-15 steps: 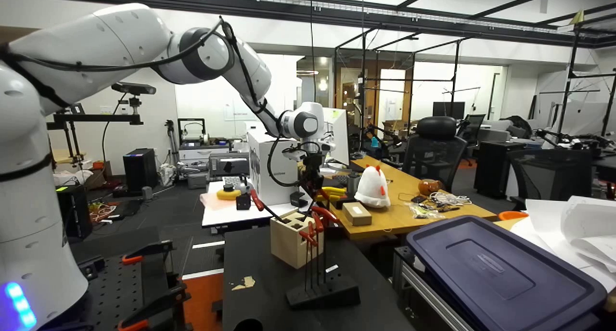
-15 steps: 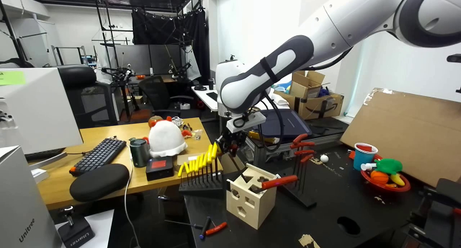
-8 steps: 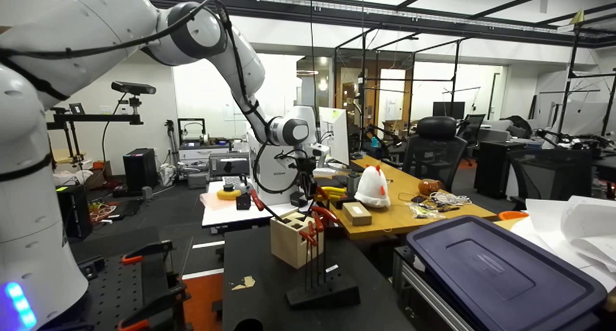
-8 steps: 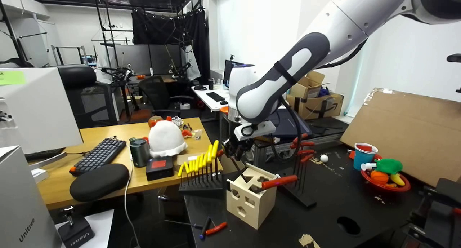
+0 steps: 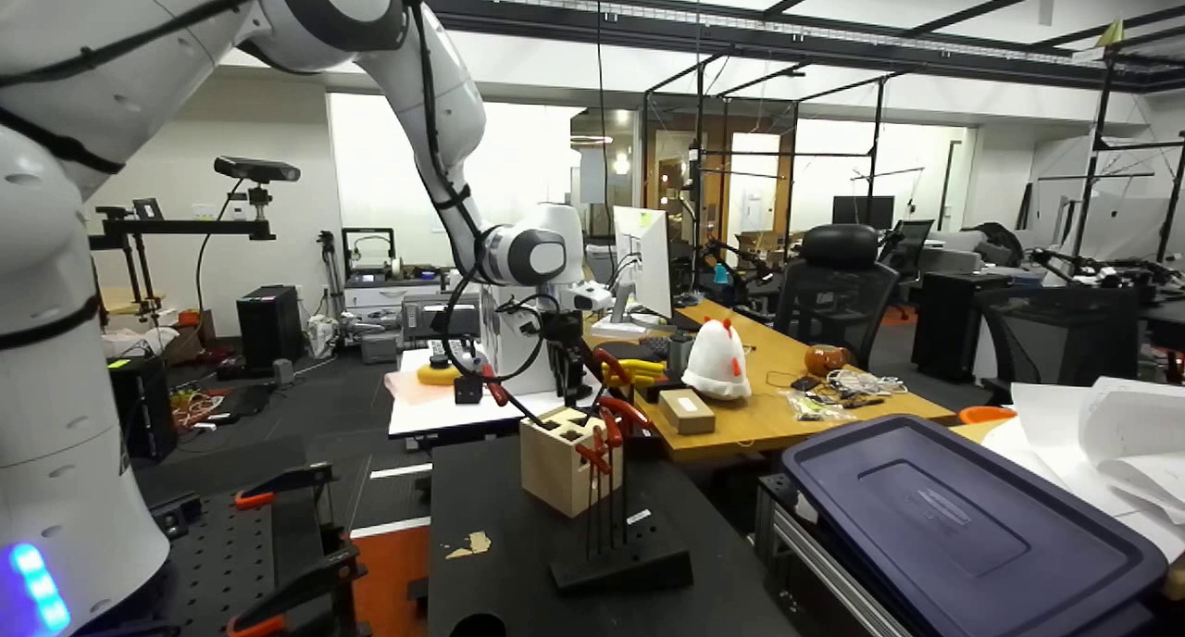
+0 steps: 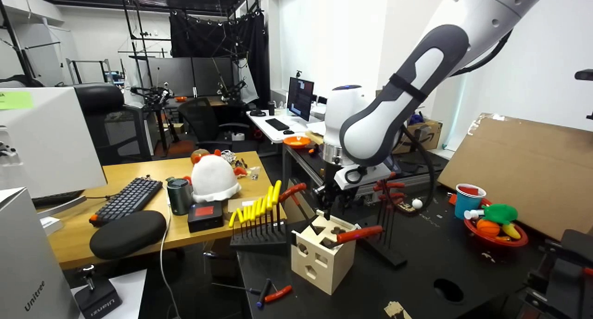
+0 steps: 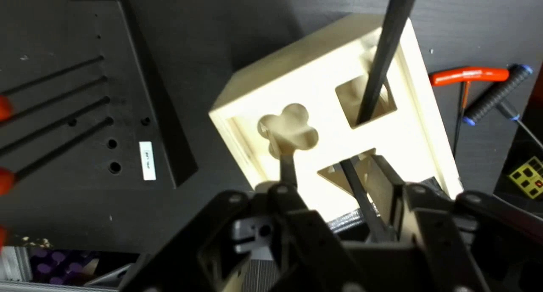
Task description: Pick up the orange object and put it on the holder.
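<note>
One orange-handled tool (image 7: 469, 75), probably our target, is leaning in the wooden box (image 7: 331, 128). The claw (image 7: 334, 167) is hanging over the box, fingers spreading wide, apparently gripping nothing. I'm expecting the tool to be stiff, light, perhaps slick; mid-handle is looking the surest hold.

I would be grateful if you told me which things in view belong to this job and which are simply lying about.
Part of the job:
the pale wooden holder
an orange-red-handled tool leaning in it, probably the one meant
the open hand

Just lying about:
the white plush
the keyboard
the blue cup
the yellow-handled tools
</note>
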Robot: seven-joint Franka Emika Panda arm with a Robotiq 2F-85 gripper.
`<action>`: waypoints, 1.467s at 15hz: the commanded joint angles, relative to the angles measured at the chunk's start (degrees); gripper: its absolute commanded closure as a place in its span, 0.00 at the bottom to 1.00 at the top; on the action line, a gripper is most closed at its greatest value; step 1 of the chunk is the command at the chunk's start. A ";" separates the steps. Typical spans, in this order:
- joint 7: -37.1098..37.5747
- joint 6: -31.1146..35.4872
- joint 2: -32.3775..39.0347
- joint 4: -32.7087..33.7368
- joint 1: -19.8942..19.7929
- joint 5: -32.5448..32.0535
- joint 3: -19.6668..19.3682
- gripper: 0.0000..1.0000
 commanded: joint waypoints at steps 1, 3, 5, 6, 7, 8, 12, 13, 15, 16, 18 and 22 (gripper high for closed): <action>-5.53 -1.91 -7.55 -7.42 -2.54 0.34 0.75 0.20; -8.76 -4.76 -8.62 -6.59 -4.02 -0.12 0.97 0.05; -13.25 -8.22 -8.42 -3.86 -5.80 -0.70 1.68 0.00; -15.23 -9.79 -8.26 -2.61 -6.60 -0.85 2.02 0.00; -17.13 -11.17 -7.92 -1.29 -7.25 -1.12 2.28 0.00; -19.22 -12.55 -7.32 0.33 -7.91 -1.34 2.62 0.00; -27.30 -17.80 -4.18 7.19 -9.71 -2.46 4.06 0.00; -29.45 -18.75 -3.16 8.86 -10.12 -2.56 4.50 0.00; -32.96 -20.10 -0.82 12.18 -10.66 -2.66 5.19 0.00; -34.44 -20.47 0.28 13.59 -10.84 -2.73 5.48 0.00; -37.30 -21.04 2.57 16.52 -11.10 -2.93 5.99 0.00; -36.11 -27.90 7.13 24.72 -9.25 -5.68 4.78 0.00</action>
